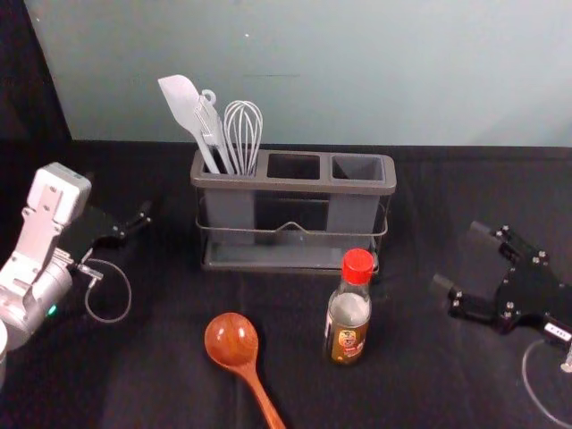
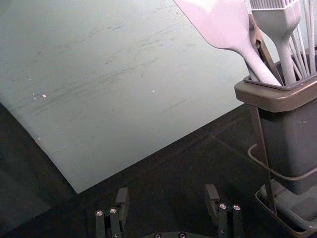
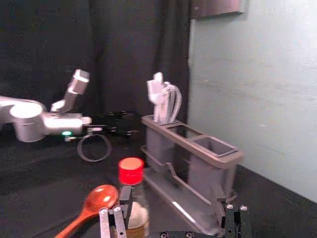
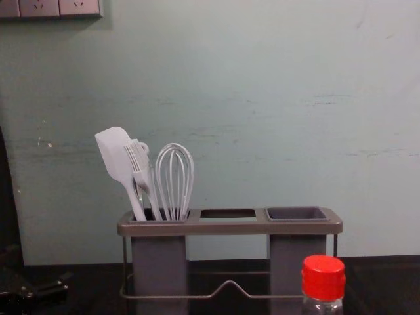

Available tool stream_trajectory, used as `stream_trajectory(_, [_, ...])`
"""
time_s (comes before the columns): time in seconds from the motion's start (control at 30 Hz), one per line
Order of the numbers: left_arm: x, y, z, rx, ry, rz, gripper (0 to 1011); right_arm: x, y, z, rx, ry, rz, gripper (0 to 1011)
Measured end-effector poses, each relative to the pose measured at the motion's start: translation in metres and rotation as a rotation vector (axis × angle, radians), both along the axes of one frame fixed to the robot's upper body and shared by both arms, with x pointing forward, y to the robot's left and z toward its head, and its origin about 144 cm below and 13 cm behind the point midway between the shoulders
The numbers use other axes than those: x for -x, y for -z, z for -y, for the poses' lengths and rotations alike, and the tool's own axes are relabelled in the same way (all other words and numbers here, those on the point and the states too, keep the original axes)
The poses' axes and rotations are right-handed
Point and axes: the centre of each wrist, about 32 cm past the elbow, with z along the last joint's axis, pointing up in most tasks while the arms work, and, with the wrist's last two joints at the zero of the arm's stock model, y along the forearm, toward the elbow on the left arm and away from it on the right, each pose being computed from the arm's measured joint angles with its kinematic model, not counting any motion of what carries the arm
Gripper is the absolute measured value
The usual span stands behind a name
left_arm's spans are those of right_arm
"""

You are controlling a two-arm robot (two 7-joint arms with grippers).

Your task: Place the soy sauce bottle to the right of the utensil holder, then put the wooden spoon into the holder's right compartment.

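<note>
Head view: R gripper (image 1: 460, 258), L gripper (image 1: 141, 220) (both jaws apart) flank holder (image 1: 299, 186); btl (image 1: 348, 313) in front, whisk (image 1: 243, 134) in L compt.

Utensil holder (image 1: 295, 186): grey, upright
Soy sauce bottle (image 1: 349, 313): red-capped, upright, before holder's right end
Wooden spoon (image 1: 232, 341): glossy red-brown, flat, left of bottle

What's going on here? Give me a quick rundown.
A two-armed robot is set up to tidy some kitchen things, but it is holding nothing at this moment. The right gripper is open, off to the right of the soy sauce bottle; the left gripper is open, left of the utensil holder. The bottle stands in front of the holder, and the wooden spoon lies on the table, not yet in the holder's empty right compartment.
</note>
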Motion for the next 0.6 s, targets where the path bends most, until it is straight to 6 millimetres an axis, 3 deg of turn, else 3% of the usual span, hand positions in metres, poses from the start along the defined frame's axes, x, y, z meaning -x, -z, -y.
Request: stream_trajectory(0.6, [0.0,0.0,0.0,0.0,0.0,0.0,1005,-0.025,0.012,-0.03,0.011,-0.129,-0.106,1004])
